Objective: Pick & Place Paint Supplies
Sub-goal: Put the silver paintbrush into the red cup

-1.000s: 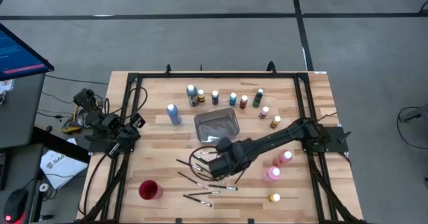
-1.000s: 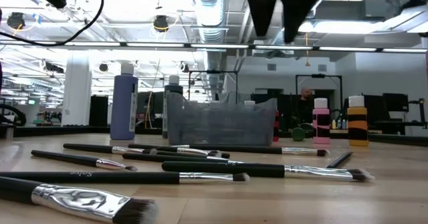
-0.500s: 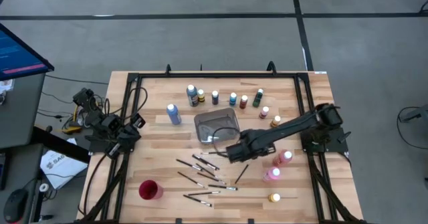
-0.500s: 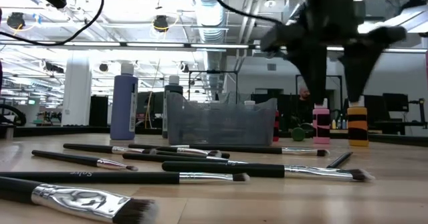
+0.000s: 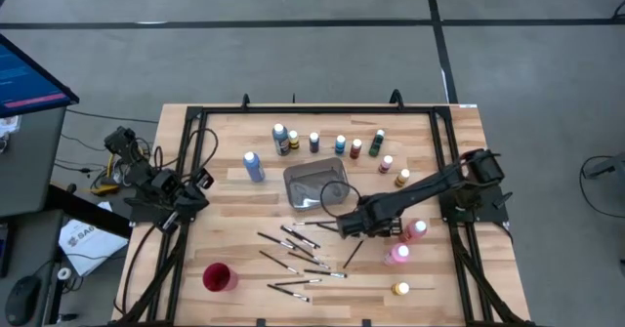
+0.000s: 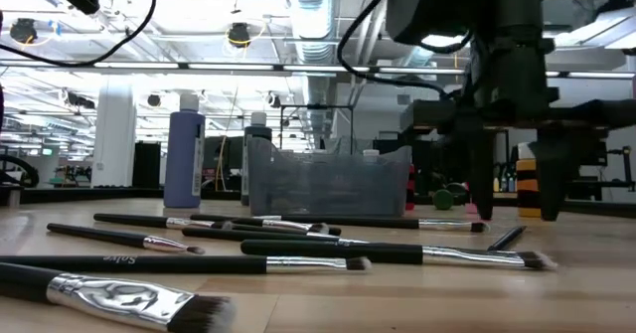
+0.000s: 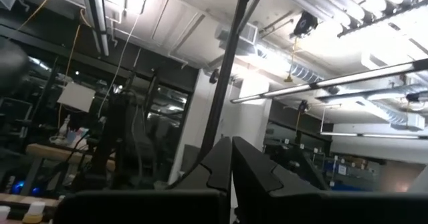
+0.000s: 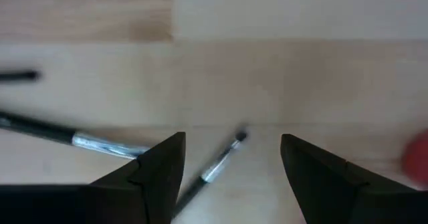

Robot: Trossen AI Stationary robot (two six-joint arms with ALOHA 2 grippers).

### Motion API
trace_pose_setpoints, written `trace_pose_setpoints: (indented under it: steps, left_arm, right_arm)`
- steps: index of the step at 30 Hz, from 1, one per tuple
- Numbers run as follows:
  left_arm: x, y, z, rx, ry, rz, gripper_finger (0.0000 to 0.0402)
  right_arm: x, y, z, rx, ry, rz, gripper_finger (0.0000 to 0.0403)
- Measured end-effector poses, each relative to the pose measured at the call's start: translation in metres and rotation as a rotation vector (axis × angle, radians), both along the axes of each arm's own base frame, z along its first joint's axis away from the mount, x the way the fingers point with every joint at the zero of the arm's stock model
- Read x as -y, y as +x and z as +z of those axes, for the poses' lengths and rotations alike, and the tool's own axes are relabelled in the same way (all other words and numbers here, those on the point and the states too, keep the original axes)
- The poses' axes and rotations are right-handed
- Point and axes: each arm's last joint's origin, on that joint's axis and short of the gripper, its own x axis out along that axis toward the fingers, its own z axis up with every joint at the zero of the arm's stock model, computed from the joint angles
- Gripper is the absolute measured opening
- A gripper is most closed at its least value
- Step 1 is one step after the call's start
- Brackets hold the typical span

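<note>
The right gripper (image 5: 354, 226) hangs low over the wooden surface (image 5: 234, 210) just below the grey tray (image 5: 316, 184), its jaws spread wide and empty with a slanted brush (image 8: 214, 167) lying on the wood between them and a second brush (image 8: 73, 139) beside one finger (the low view shows the tips nearly down to the wood). The other brushes (image 5: 293, 254) lie scattered in front of the tray, the paint bottles (image 5: 314, 143) stand in a row behind it with more along the right (image 5: 397, 254), and a red cup (image 5: 218, 276) sits near the front left. The left gripper (image 5: 190, 192) waits at the surface's left edge, its jaws closed together.
</note>
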Motion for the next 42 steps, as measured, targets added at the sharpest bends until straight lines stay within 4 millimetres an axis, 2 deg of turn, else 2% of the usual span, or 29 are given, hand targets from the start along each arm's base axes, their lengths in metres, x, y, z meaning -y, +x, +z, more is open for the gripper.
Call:
trace_pose_setpoints:
  steps: [6,10,20,29,37,42]
  left_arm:
    - [0.002,0.002,-0.002,-0.017,0.023,-0.006,0.0003]
    - [0.004,0.004,-0.003,-0.032,0.036,-0.004,0.0003]
    - [0.008,0.008,-0.007,-0.071,0.076,-0.005,0.0003]
    - [0.013,0.012,-0.012,-0.112,0.116,-0.005,0.0003]
    - [0.016,0.016,-0.015,-0.144,0.148,-0.005,0.0003]
    - [0.017,0.017,-0.017,-0.156,0.16,-0.005,0.0003]
  right_arm:
    - [-0.001,0.007,-0.015,-0.018,0.015,-0.008,0.0236]
    - [0.003,0.009,-0.02,-0.037,0.038,-0.017,0.0215]
    - [0.016,0.013,-0.02,-0.024,0.056,-0.011,0.0091]
    - [0.021,0.013,-0.02,-0.027,0.022,0.01,0.0013]
    - [0.021,0.013,-0.018,-0.033,-0.011,0.064,0.0003]
    - [0.025,0.019,-0.007,-0.05,-0.147,0.096,0.0001]
